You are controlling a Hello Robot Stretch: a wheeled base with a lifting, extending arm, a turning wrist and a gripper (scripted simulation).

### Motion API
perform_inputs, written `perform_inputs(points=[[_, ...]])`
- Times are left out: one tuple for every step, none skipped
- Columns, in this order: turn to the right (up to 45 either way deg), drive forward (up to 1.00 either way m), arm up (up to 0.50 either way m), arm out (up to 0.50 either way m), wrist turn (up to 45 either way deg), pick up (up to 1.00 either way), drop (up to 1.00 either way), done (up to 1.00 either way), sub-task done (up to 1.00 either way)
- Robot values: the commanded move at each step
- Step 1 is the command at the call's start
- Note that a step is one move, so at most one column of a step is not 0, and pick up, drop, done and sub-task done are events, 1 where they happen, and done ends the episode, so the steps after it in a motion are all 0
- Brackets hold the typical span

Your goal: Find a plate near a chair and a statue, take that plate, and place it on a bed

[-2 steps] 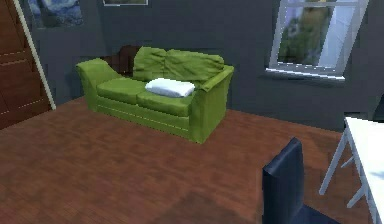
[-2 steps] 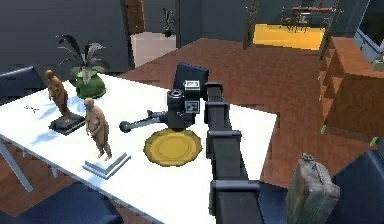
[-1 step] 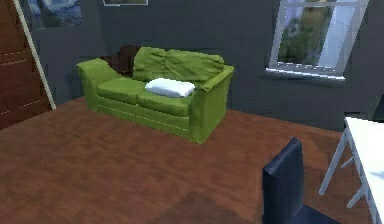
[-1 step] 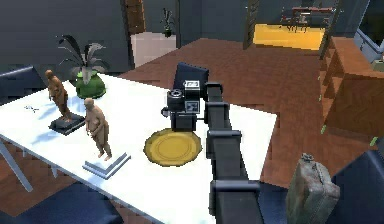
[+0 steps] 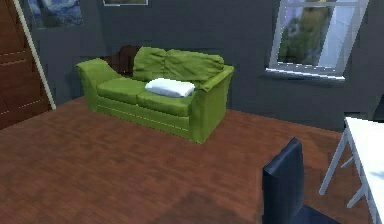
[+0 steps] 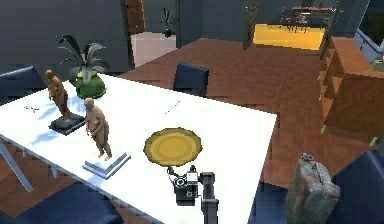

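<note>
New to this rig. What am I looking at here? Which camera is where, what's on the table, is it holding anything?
This is a wheeled robot with one extending arm, rendered in a simulator. The forward view looks ahead from the robot: a green sofa with a white pillow, a window, a dark chair. The arm side view looks toward the side where the arm reaches. There a white table carries a brown statue, a second statue, a potted plant and a round golden plate. The dark bar at the bottom edge is the arm; its end effector shows just below the plate. The plate lies on the table right behind it; the end effector holds nothing.
</note>
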Motion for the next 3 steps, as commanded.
perform_inputs(points=[[0.0, 0.00, 0.00, 0.00, 0.0, 1.00, 0.00, 0.00, 0.00], [0.0, 0.00, 0.10, 0.00, 0.0, 0.00, 0.00, 0.00, 0.00], [0.0, 0.00, 0.26, 0.00, 0.0, 0.00, 0.00, 0.00, 0.00]])
